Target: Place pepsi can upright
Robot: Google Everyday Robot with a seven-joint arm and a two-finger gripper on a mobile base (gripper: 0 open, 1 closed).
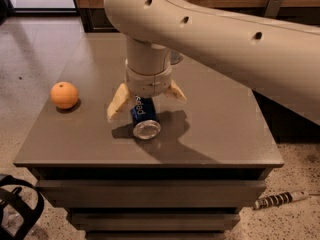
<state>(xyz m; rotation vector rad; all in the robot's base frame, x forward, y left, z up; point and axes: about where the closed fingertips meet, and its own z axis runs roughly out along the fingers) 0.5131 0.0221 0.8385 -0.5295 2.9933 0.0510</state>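
The pepsi can is dark blue with white lettering and lies on its side on the grey table. Its silver end faces the front edge. My gripper hangs straight down over the can's rear part. It is open, with one tan finger to the can's left and the other finger to its right and further back. The fingers straddle the can and I cannot see them pressing on it. The can's far end is hidden under the wrist.
An orange sits on the table's left side. A silver-grey object shows partly behind the arm. The big cream arm spans the upper right. A black object and a striped cable lie on the floor.
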